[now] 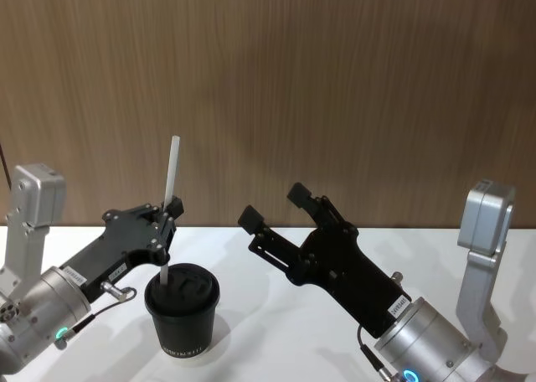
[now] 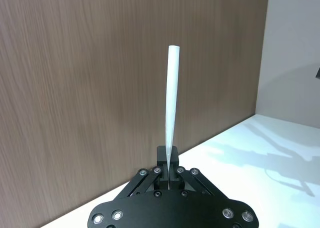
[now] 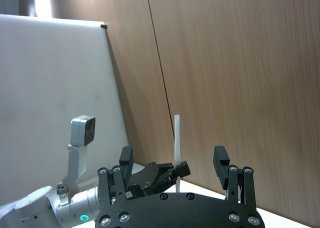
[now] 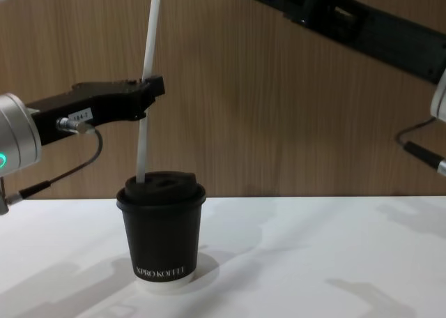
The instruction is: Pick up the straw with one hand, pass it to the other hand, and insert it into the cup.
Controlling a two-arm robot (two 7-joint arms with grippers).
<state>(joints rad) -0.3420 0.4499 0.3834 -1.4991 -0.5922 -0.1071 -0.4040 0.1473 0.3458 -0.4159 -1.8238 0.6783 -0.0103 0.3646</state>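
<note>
The white straw [image 1: 172,171] stands nearly upright, pinched near its middle by my left gripper [image 1: 170,214], which is shut on it. Its lower end meets the domed lid of the black cup [image 1: 182,315] at the lid's left side; I cannot tell whether it is inside the opening. From the chest, the straw [image 4: 146,81] rises from the cup [image 4: 162,234] through the left gripper [image 4: 150,91]. In the left wrist view the straw [image 2: 171,113] sticks up from between the closed fingers. My right gripper [image 1: 274,204] hangs open to the right of the cup, holding nothing.
The cup stands on a white table [image 1: 276,323] in front of a brown wood-panelled wall [image 1: 335,80]. The right forearm [image 4: 376,32] crosses high above the table on the right side.
</note>
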